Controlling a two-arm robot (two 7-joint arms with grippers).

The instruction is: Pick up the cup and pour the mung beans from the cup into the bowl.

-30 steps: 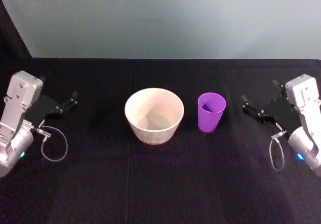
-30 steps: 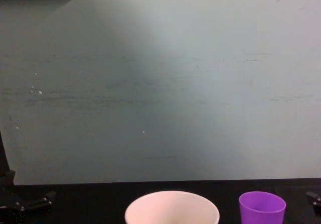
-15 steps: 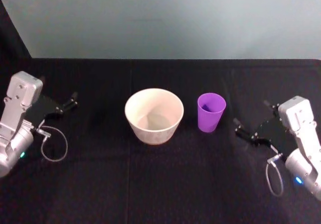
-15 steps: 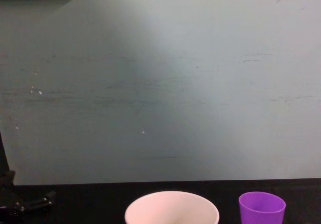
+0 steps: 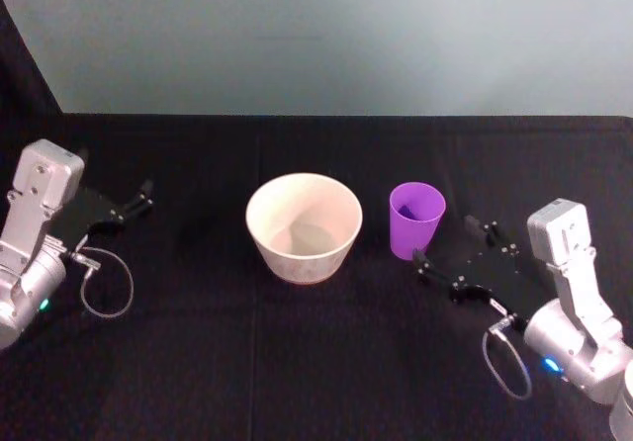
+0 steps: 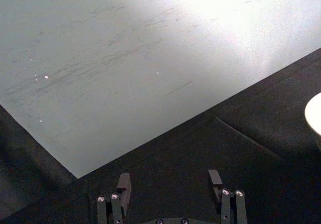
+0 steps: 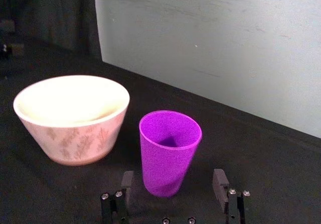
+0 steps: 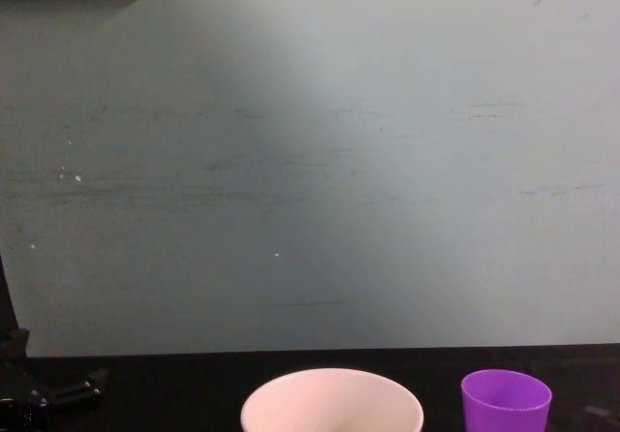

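Black-fingered, the right gripper (image 5: 444, 240) sits nearest, spread wide just short of the upright cup (image 5: 416, 220); grasp, lift and pour are all left to do. Beside it stands the bowl (image 5: 302, 253); the left gripper (image 5: 135, 202) idles aside, fingers apart.

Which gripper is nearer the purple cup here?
Right. The right gripper is open just short of the cup, not touching; the left gripper is parked beyond the bowl.

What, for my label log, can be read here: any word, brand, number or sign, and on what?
None readable. The cup is plain purple; the bowl has only a faint leaf-like pattern, no letters; the left gripper and right gripper show bare screws, no markings.
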